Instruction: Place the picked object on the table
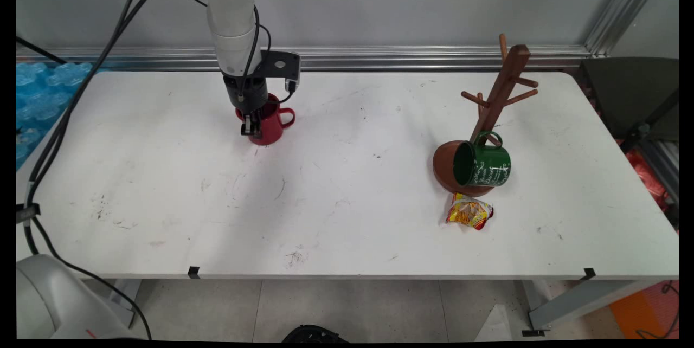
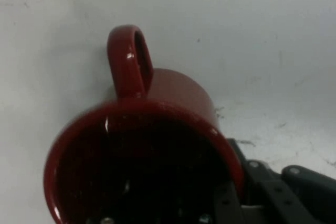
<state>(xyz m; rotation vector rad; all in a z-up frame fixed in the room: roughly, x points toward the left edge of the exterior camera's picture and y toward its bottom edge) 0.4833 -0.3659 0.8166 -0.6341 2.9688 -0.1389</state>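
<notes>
- Here the gripper (image 1: pixel 251 130) straddles the red mug's (image 1: pixel 269 123) rim, one finger inside, one outside.
- The mug's handle (image 2: pixel 129 61) points away from the fingers.
- Well off stands a mug tree (image 1: pixel 496 101) holding a green mug (image 1: pixel 482 163).

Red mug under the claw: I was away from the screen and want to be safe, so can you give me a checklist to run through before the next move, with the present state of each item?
1. Black two-finger claw straddles the rim of the glossy red ceramic mug, one finger inside, one outside: ok.
2. Grip closed firmly on the wall: cannot tell.
3. Mug's handle free of the fingers: ok.
4. Mug resting flat on the white table: cannot tell.
5. Wooden mug tree with the green enamel mug and the yellow snack packet stand far off: ok.
</notes>
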